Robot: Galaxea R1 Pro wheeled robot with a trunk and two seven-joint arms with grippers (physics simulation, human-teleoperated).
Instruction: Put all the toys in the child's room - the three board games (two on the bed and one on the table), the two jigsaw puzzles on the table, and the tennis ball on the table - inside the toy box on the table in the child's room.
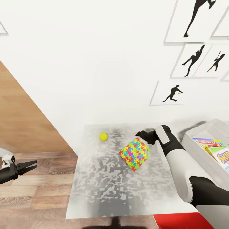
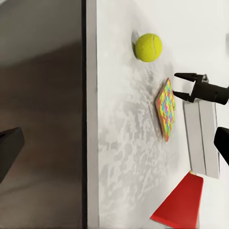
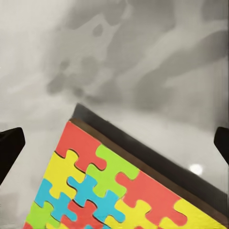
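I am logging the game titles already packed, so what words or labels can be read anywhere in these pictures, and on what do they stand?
"MONOPOLY", small but legible, on the red band of the game box lying in the toy box.
"SKIP", with the rest cut off at the picture's edge, on the yellow-green game box beside it.
Jigsaw puzzle, tennis ball and wall pictures: no text.

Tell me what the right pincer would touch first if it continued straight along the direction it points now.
Probably the flat multicolour jigsaw puzzle square: the right pincer, open, points down at its near edge on the light grey mottled table top. Depth is unclear, so it might meet the table just beside it.
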